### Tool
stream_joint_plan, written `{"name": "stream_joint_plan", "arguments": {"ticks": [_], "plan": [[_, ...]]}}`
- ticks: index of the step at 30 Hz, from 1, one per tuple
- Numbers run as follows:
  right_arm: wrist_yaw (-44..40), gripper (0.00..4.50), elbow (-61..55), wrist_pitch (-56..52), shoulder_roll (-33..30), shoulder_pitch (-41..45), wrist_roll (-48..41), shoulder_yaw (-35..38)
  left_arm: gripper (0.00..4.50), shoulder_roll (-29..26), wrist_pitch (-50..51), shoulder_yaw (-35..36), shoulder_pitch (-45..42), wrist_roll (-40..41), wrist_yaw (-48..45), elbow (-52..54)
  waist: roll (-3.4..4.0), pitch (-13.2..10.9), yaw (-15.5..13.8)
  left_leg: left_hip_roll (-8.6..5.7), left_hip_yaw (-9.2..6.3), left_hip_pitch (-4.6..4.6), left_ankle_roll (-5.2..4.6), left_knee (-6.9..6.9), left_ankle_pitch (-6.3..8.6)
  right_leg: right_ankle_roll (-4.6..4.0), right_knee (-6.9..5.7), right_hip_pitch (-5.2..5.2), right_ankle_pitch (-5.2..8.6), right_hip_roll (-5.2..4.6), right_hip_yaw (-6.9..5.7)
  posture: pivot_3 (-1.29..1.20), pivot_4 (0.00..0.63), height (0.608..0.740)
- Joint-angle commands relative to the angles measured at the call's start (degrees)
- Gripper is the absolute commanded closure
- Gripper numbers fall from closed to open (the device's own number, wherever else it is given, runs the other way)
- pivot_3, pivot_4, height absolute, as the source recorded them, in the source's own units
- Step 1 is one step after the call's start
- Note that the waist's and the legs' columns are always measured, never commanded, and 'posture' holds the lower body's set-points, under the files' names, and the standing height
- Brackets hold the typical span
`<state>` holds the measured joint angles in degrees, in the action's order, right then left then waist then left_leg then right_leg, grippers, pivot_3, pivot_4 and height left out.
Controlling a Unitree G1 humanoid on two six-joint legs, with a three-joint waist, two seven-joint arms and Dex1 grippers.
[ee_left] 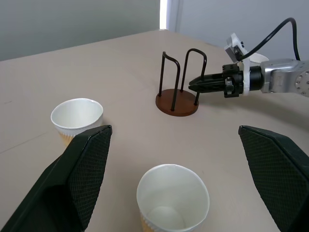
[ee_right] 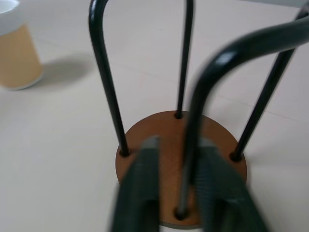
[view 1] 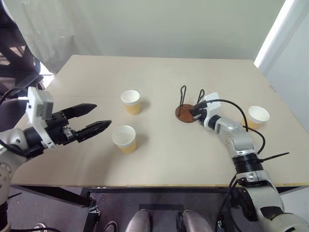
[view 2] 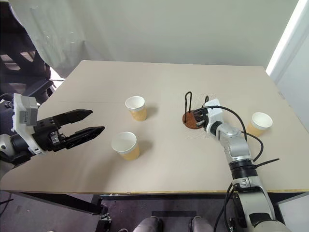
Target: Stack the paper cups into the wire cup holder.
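- Right gripper (ee_left: 200, 84) clamped on 1 upright leg of a dark wire loop of the wire cup holder (view 1: 187, 112), a small round rust-brown disc with 2 thin black loops standing up from it; seen in the right wrist view, black fingers (ee_right: 143, 193) pressed to either side of that leg, low down near the disc.
- Holder standing upright on the beige desk (view 1: 159, 164), right of centre, loops rising vertically, so cups need to drop in from above along that vertical axis.
- Holder empty; none of the 3 tan-yellow tapered paper cups with white rims stacked yet.
- Nearest cup (view 1: 124, 138) towards the desk's front edge, left of centre, mouth up; second cup (view 1: 131, 102) just behind it, nearer mid-desk, also mouth up; third cup (view 1: 257, 116) close to the right edge, beyond the right forearm.
- Left gripper (view 1: 94, 119) hovering at the desk's left side, fingers spread wide and empty, pointing towards the 2 left-hand cups.
- Judged: left arm far better placed for those 2 cups, both lying ahead of its fingers, well apart from the holder; right arm apparently steadying or repositioning the holder first.
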<state>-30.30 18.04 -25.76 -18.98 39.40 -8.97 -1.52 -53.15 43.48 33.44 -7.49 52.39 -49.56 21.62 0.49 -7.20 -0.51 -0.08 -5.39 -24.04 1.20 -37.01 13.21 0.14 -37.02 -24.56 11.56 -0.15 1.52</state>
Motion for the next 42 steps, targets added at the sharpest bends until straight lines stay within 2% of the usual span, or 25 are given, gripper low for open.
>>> {"name": "stream_joint_plan", "arguments": {"ticks": [1, 5, 8, 10, 19, 26, 37, 38, 40, 42], "plan": [[-9.0, 4.46, -8.3, -3.1, -3.8, -2.8, -3.3, -1.9, 0.0, -1.4, -1.1, 1.7, -0.5, -0.1, -0.3, 1.0, -0.01, 0.0, -0.1, 0.0, 0.0, 0.0, 0.0, 0.0, 0.0, 0.0, 0.01, 0.01, 0.0, 0.0, 0.0, 0.0, 0.15, 0.74], [-20.9, 4.46, -20.4, -6.5, -9.8, -9.4, -8.9, -4.3, 0.0, -1.8, -1.2, 1.2, -1.0, -0.4, -0.8, 0.3, -0.03, 0.0, -0.1, 0.0, 0.01, 0.0, 0.01, 0.0, 0.0, -0.01, 0.07, 0.05, 0.01, 0.02, 0.0, 0.0, 0.15, 0.74], [-25.1, 4.46, -26.9, -9.1, -12.9, -13.2, -12.0, -5.0, 0.0, -2.0, -1.4, 0.5, -1.6, -0.6, -1.0, -0.2, -0.05, 0.0, 0.0, 0.02, 0.01, 0.02, 0.05, 0.01, -0.03, -0.01, 0.09, 0.09, 0.03, 0.05, 0.0, 0.0, 0.15, 0.74], [-26.6, 4.46, -29.8, -10.1, -14.1, -15.1, -13.5, -5.2, 0.0, -2.1, -1.4, 0.0, -2.1, -0.6, -1.3, -0.5, -0.06, 0.0, 0.1, 0.02, 0.01, 0.02, 0.11, 0.0, -0.08, -0.41, 0.09, 0.09, 0.27, 0.05, 0.01, 0.0, 0.15, 0.74], [-23.8, 4.46, -34.4, -10.3, -13.3, -18.9, -12.5, -6.9, 0.0, -2.7, -1.7, -1.6, -3.6, -1.3, -2.3, -2.0, -0.08, 0.0, 0.3, 0.03, 0.01, 0.09, -0.34, 0.0, -0.69, -0.47, 0.06, 0.17, 0.22, 0.07, 0.04, 0.0, 0.15, 0.74], [-20.3, 4.46, -33.4, -8.7, -12.7, -19.3, -9.9, -7.7, 0.0, -2.8, -1.8, -1.8, -3.8, -1.8, -2.7, -2.4, -0.1, 0.0, 0.3, 0.03, 0.0, 0.08, -0.3, 0.0, -0.72, -0.5, 0.07, 0.17, 0.19, 0.06, 0.05, 0.0, 0.15, 0.74], [-20.8, 4.46, -33.7, -9.2, -12.6, -19.5, -11.4, -8.3, 0.0, -3.2, -1.9, -1.4, -3.8, -2.8, -3.5, -3.2, -0.12, 0.0, 0.3, 0.02, 0.0, 0.06, -0.18, 0.0, -0.64, -0.49, 0.08, 0.17, 0.19, 0.07, 0.05, 0.0, 0.15, 0.74], [-21.1, 3.95, -33.8, -9.3, -12.8, -19.5, -11.4, -8.5, 0.0, -3.2, -2.0, -1.3, -3.7, -2.9, -3.5, -3.3, -0.12, 0.0, 0.3, 0.02, 0.0, 0.06, -0.16, 0.0, -0.63, -0.49, 0.08, 0.17, 0.19, 0.07, 0.05, 0.0, 0.15, 0.74], [-21.3, 3.47, -33.9, -9.3, -13.1, -19.6, -11.2, -8.8, 0.0, -3.2, -2.0, -1.3, -3.7, -3.0, -3.6, -3.3, -0.13, 0.0, 0.3, 0.02, 0.0, 0.03, -0.16, 0.0, -0.63, -0.48, 0.09, 0.15, 0.2, 0.07, 0.05, 0.0, 0.15, 0.74], [-21.2, 2.78, -33.9, -9.4, -13.2, -19.6, -11.2, -8.7, 0.0, -3.2, -2.1, -1.3, -3.7, -3.0, -3.6, -3.5, -0.13, 0.0, 0.3, 0.02, 0.0, 0.02, -0.19, 0.01, -0.64, -0.46, 0.09, 0.13, 0.21, 0.07, 0.05, 0.0, 0.15, 0.74]]}}
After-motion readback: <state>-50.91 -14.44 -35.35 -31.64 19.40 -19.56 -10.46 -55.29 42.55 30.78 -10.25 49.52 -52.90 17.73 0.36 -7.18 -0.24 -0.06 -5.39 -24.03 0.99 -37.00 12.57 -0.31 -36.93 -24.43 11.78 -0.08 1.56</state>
